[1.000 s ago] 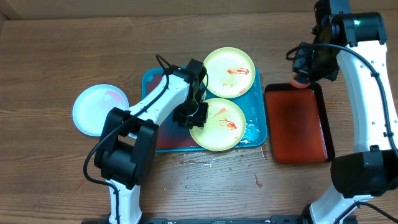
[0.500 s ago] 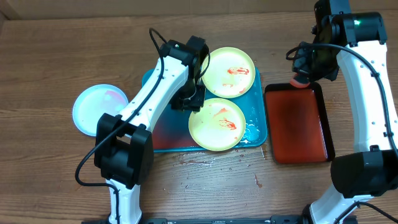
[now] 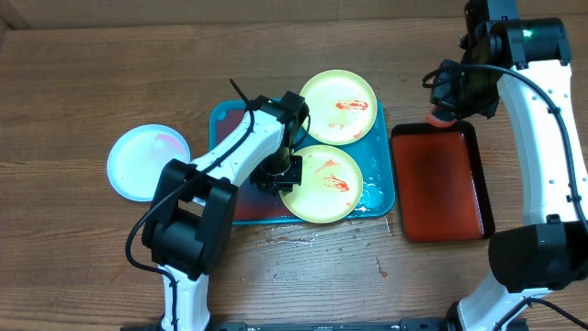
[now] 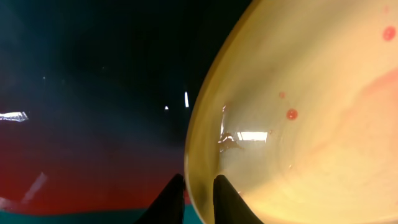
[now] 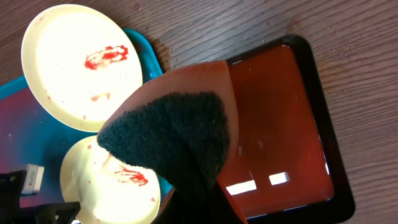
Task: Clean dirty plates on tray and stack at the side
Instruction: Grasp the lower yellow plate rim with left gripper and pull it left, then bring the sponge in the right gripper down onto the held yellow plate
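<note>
- Left pincer (image 4: pixel 198 198): narrow, clamped on the rim of the near plate (image 3: pixel 323 184), which is red-smeared and lies on the tray (image 3: pixel 381 156).
- Right pincer (image 3: pixel 446 101): gripping a sponge (image 5: pixel 171 134) above the red tray (image 3: pixel 441 184).

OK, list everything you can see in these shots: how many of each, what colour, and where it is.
yellow-green plates: two, pale yellow-green with red smears, both on the teal tray, one far, one near
blue plate: one, light blue, on the table left of the teal tray
teal tray: one, teal with a reddish inside, mid-table
red tray: one, red with a black rim, right of the teal tray
sponge: one, dark pad with orange backing, in the right gripper
table: one, brown wood
left gripper: closed on the near plate's left rim
right gripper: above the red tray's far end, shut on the sponge
</note>
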You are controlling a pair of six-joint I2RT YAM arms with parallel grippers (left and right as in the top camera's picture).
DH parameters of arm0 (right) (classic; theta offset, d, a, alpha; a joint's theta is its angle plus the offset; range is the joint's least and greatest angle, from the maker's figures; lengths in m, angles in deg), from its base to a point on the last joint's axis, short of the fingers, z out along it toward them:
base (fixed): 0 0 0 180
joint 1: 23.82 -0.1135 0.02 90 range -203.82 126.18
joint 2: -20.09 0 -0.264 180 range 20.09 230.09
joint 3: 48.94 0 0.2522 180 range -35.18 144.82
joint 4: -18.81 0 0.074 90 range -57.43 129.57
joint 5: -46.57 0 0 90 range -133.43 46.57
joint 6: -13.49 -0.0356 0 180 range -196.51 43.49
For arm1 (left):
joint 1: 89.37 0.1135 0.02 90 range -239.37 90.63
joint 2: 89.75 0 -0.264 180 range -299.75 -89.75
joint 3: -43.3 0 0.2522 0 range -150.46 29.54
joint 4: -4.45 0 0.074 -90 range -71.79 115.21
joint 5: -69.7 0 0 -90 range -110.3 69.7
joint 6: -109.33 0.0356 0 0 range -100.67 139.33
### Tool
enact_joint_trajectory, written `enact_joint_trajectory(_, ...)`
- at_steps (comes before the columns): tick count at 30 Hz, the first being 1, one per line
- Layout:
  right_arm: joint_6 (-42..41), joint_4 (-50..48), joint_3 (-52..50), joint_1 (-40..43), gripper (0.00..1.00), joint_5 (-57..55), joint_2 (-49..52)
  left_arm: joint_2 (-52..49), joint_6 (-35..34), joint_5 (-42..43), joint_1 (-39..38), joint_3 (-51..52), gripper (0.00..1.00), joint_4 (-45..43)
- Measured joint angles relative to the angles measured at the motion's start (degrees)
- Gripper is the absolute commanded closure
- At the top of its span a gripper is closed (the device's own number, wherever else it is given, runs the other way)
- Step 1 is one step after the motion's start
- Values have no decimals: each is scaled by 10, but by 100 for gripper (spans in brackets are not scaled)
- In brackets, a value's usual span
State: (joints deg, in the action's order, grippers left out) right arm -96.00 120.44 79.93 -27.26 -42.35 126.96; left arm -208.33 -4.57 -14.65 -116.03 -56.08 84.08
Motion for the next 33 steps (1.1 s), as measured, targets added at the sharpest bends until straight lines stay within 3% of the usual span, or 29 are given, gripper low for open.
enact_joint_trajectory(2,0,0,0,0,96,0,0,0,0,0,0,3,95,-10)
enact_joint_trajectory(8,0,1,0,0,96,2,0,0,8,-31,5,3,96,-26)
enact_joint_trajectory(13,0,1,0,0,96,4,0,0,31,-125,20,3,96,-42)
enact_joint_trajectory(21,0,-2,0,0,96,12,0,0,165,-241,52,4,96,-162)
enact_joint_trajectory(22,0,-2,0,0,96,13,0,0,183,-246,54,4,93,-170)
enact_joint_trajectory(23,0,-2,0,0,96,13,0,0,198,-250,56,4,84,-176)
enact_joint_trajectory(24,0,-2,0,0,96,14,0,0,215,-254,58,4,67,-180)
enact_joint_trajectory(27,0,-3,0,-3,96,15,0,0,243,-269,66,4,42,-183)
enact_joint_trajectory(29,0,-4,0,-7,96,15,0,0,247,-270,72,4,37,-173)
enact_joint_trajectory(33,0,-7,0,-13,96,15,0,0,224,-235,89,5,40,-135)
